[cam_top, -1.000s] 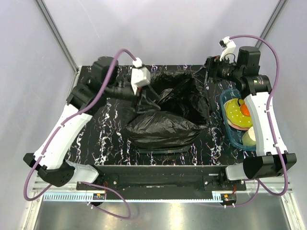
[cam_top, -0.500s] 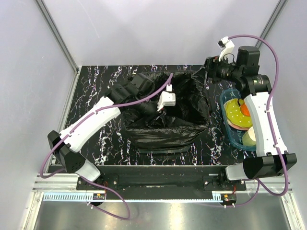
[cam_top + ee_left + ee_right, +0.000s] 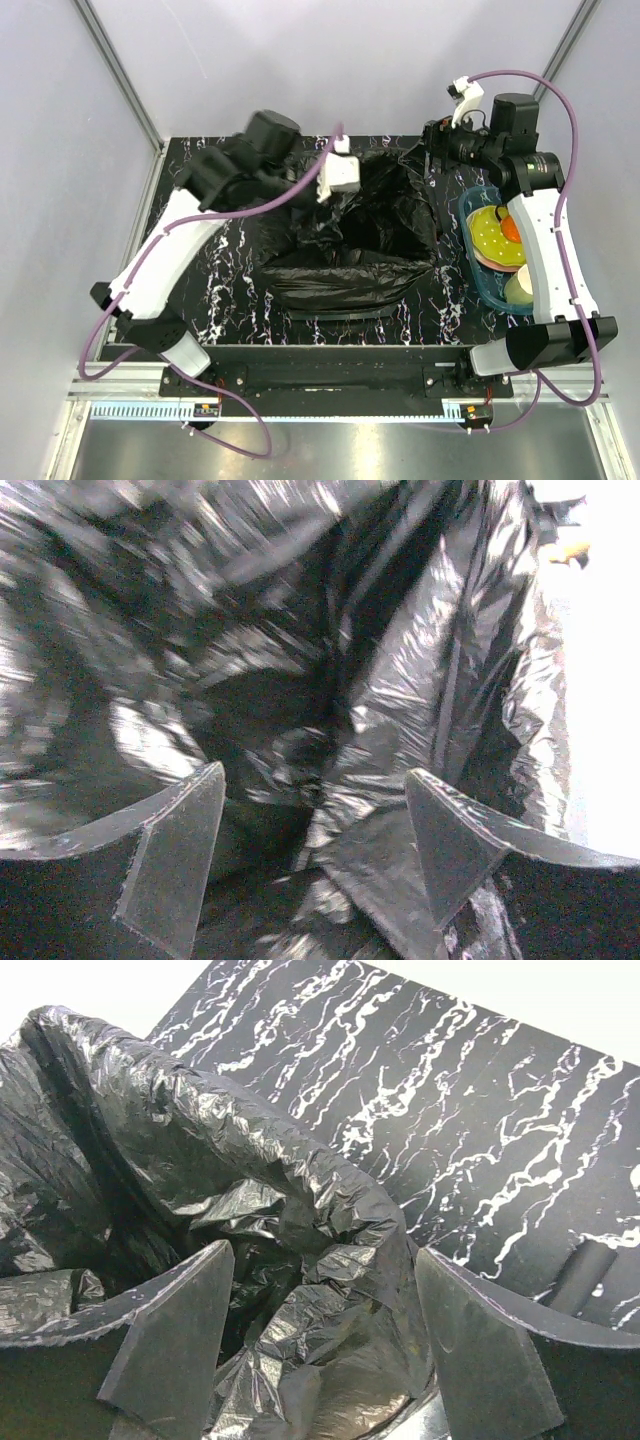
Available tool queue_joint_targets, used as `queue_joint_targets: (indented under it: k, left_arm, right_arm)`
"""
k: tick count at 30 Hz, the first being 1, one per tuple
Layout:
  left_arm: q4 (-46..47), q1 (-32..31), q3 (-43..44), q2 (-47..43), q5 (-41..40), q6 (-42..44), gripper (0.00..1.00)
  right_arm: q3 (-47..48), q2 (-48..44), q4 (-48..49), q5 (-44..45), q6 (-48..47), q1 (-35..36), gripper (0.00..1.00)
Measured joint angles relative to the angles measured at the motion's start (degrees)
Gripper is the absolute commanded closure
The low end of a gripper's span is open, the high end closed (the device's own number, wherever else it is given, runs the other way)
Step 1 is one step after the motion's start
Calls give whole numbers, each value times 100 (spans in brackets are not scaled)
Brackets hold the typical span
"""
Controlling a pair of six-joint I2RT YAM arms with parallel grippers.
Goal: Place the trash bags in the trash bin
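Shiny black trash bag (image 3: 340, 265) puffed up in the middle of the desk (image 3: 190, 290), mouth wide open; left end effector (image 3: 315, 790) spread apart, right over the crinkly inside; right end effector (image 3: 318, 1260) spread apart too, bag edge between its fingers, not squeezed; blue tray (image 3: 486, 283) near the bag

Robotics laboratory test cell. Plain pale walls (image 3: 330, 60) and aluminium posts (image 3: 115, 70) enclose a marble-patterned table (image 3: 200, 290). A left arm (image 3: 170, 260) and a right arm (image 3: 545, 250), trailing purple cables (image 3: 560, 110), are bolted to a rail (image 3: 330, 375) at 6 o'clock. A blue tray (image 3: 478, 275) of small coloured items sits at 3 o'clock.
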Motion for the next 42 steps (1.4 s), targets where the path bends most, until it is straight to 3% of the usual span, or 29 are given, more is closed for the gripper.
queue_joint_targets:
  k: [4, 9, 14, 20, 23, 25, 31, 42]
  left_arm:
    - [129, 155, 798, -232, -131, 127, 22]
    - [35, 138, 387, -946, 111, 437, 22]
    - [-66, -909, -566, -1646, 179, 468, 23]
    - [212, -1814, -1388, -1733, -466, 245, 24]
    - [535, -1954, -1633, -1661, -911, 168, 26]
    - [671, -1967, -1722, -1655, -1110, 127, 27]
    - [890, -2031, -1786, -1659, -1399, 74, 27]
    - [997, -2087, -1773, -1578, -1705, 57, 27]
  right_arm:
    - [120, -7, -59, 96, -177, 13, 17]
    - [72, -181, -101, 184, -142, 20, 13]
    - [-487, -804, -151, 286, 337, -44, 12]
    - [-1316, -1528, -166, 243, 1163, -664, 14]
    - [-1716, -1674, -118, 271, 1432, -1115, 21]
    - [-1998, -1663, -2, 323, 1554, -1340, 31]
    - [-2651, -957, 782, 380, 1790, -1532, 49]
    - [-4035, -179, 1788, 190, 2024, -1185, 62]
